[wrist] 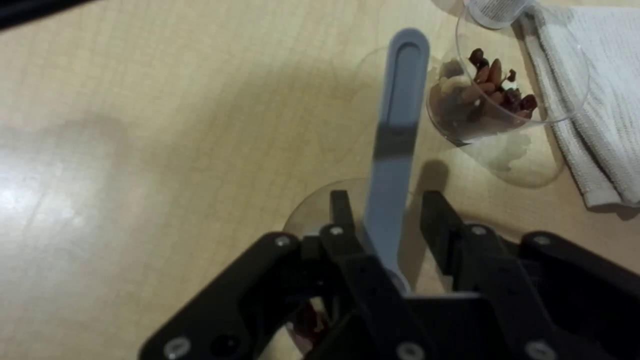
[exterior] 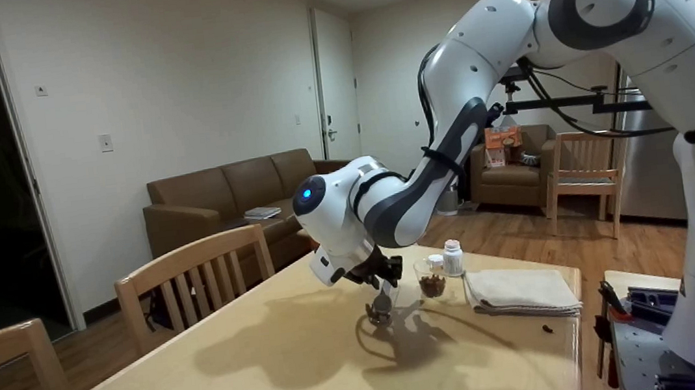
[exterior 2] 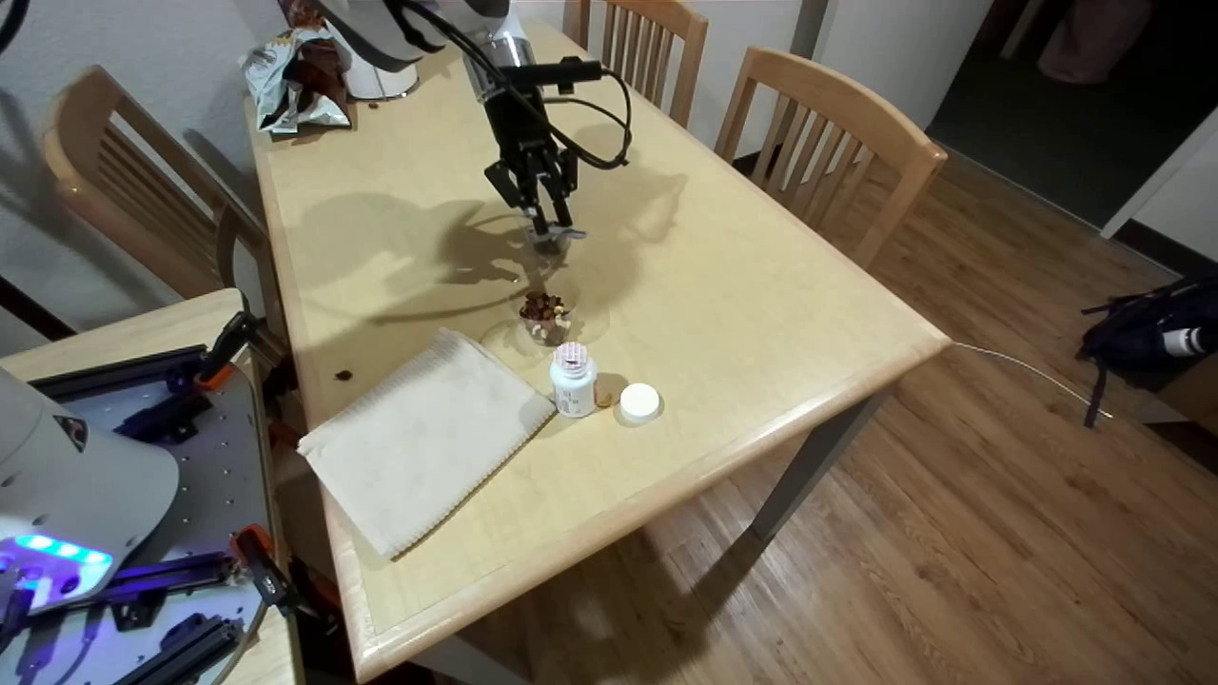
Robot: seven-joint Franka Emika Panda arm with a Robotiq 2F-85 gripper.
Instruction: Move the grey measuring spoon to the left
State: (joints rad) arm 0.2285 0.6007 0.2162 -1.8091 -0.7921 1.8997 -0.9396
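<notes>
In the wrist view, the gripper (wrist: 387, 205) hides most of the bowl of the grey spoon (wrist: 392, 175), near five o'clock. It hides much of a clear cup (wrist: 305, 207) by six too, and I can't name the blurry red bits (wrist: 307, 320) there. The top edge chops the white bottle (wrist: 494, 11) near one; the right edge chops the folded cloth (wrist: 615, 100) near two. In an exterior view, a dark bag (exterior 2: 1142, 319) at three o'clock runs off the side.

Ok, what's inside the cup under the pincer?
In the wrist view, dark red and pale bits show in the cup. The pincer covers the rest; I can't name it.
</notes>
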